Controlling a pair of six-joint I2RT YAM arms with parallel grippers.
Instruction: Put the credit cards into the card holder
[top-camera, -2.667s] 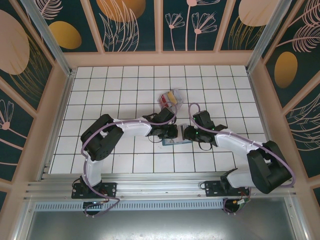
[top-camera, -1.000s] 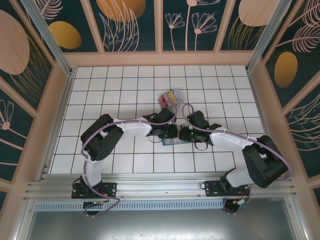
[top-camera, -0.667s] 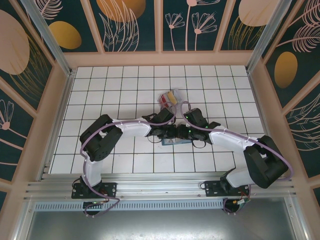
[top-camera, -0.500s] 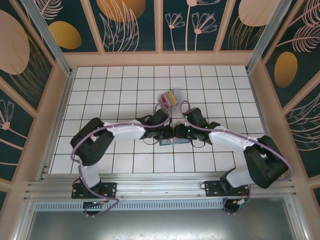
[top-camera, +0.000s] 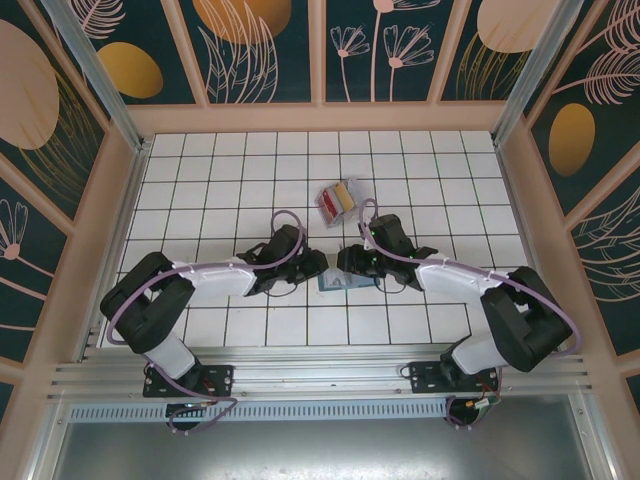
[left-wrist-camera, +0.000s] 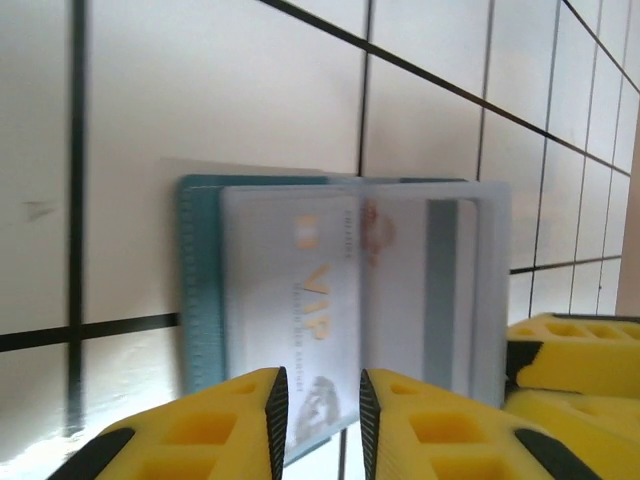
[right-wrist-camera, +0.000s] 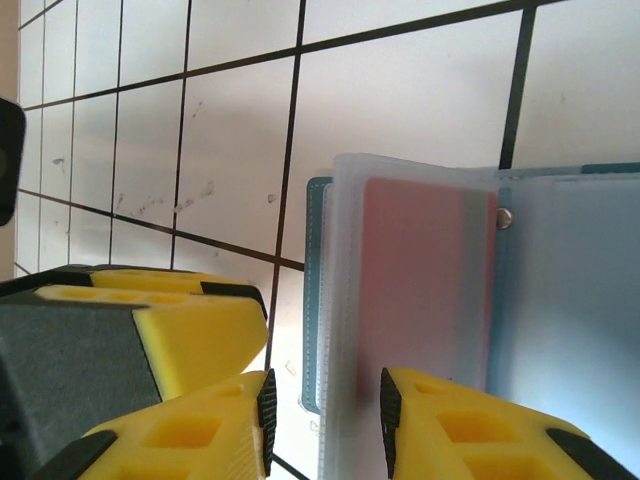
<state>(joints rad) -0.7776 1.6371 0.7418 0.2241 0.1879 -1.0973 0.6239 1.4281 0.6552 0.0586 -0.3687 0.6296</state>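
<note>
White tiles (top-camera: 200, 180), maybe scuffed; floral walls (top-camera: 250, 50)

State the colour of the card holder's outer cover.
Teal-blue; card holder clearest in left wrist view.

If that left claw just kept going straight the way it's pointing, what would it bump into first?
Most likely the card holder. It lies open directly ahead of the left gripper, and its near edge looks very close, though depth is hard to judge from this view.

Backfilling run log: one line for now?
left fingers open; right fingers open; card holder open, red card pocketed; credit cards stacked beyond it
</note>
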